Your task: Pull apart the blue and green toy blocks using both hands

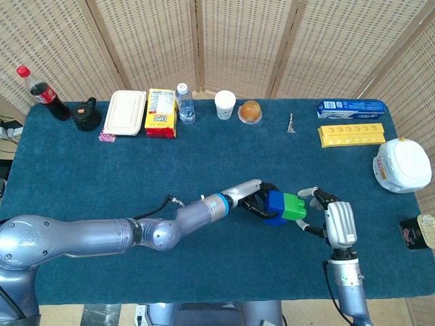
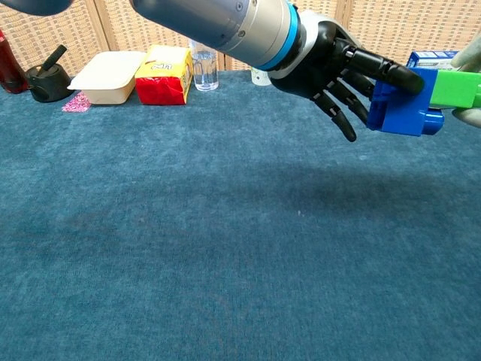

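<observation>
Left hand [image 1: 253,198] reaching rightward above the blue tablecloth [image 1: 136,170], grasping the blue block [image 1: 276,205] in midair. Green block [image 1: 296,207] joined to the blue block's right end. Right hand [image 1: 333,219] at far right, fingers [image 1: 307,193] spread around the green block; grasp unclear.

Legible text: "LiPO" on the red-and-yellow snack box [image 1: 161,113] at the back of the bench [image 1: 81,176]. The blue carton [image 1: 351,106] carries white lettering too small to read. Cola bottle [image 1: 42,93] label unreadable. Nothing else legible.
</observation>
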